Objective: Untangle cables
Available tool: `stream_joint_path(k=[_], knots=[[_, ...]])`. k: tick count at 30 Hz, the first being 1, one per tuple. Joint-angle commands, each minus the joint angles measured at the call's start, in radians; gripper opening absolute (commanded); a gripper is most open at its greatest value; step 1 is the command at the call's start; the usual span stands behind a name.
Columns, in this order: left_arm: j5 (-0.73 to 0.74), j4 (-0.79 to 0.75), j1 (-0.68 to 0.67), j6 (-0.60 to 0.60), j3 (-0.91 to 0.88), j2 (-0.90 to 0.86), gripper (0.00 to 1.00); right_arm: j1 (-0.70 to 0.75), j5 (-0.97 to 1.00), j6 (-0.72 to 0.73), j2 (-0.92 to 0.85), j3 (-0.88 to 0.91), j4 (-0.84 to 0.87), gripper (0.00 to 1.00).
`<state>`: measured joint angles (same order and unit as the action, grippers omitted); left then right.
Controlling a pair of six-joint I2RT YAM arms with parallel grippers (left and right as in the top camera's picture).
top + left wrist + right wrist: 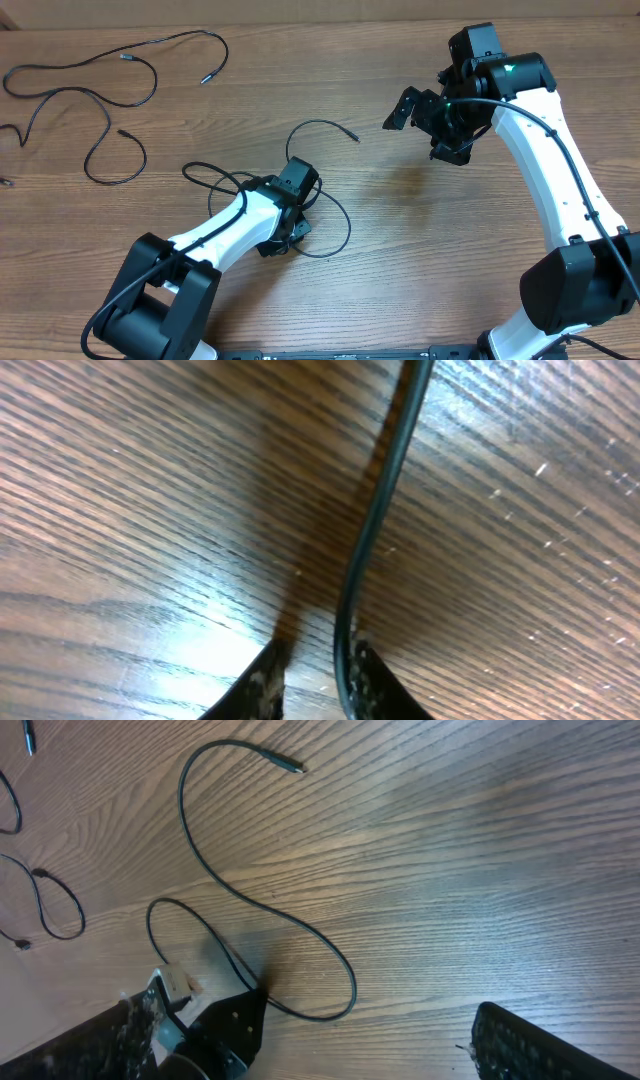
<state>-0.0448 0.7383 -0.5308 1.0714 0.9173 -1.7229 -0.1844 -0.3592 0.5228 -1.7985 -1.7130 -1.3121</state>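
Left pincer [315, 685] straddles one cable [385, 480] — right pincer [425, 128] spread.

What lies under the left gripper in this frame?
A black cable lies on the wooden table, running between the left gripper's fingers. From overhead, the left arm hides the cable beneath it.

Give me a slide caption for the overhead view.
Left tool straddles a looped cable; right tool hovers open, other cables upper left.

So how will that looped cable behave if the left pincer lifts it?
Probably floppy: the cable lies in loose curls, so it should droop. Likely light, being so thin; a push would probably just shift one loop.
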Motion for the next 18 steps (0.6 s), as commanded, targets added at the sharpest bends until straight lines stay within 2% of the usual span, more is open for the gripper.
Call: stream_joint_path(k=[1, 4, 9, 14, 18], knots=[[-0.010, -0.008, -0.004, 0.006, -0.045, -0.109, 0.04, 0.001, 0.002, -0.004, 0.011, -0.016, 0.001, 1.00], [-0.004, 0.029, 0.013, -0.002, -0.025, -0.104, 0.04, 0.001, 0.002, -0.004, 0.011, -0.016, 0.002, 1.00], [0.008, 0.198, 0.053, -0.059, 0.105, -0.018, 0.04, 0.001, 0.002, -0.004, 0.011, -0.016, 0.001, 1.00], [0.008, 0.277, 0.081, -0.131, 0.236, 0.226, 0.04, 0.001, 0.002, -0.004, 0.011, -0.016, 0.002, 1.00], [0.012, 0.290, 0.134, -0.134, 0.253, 0.430, 0.04, 0.001, 0.002, -0.004, 0.011, -0.016, 0.001, 1.00]])
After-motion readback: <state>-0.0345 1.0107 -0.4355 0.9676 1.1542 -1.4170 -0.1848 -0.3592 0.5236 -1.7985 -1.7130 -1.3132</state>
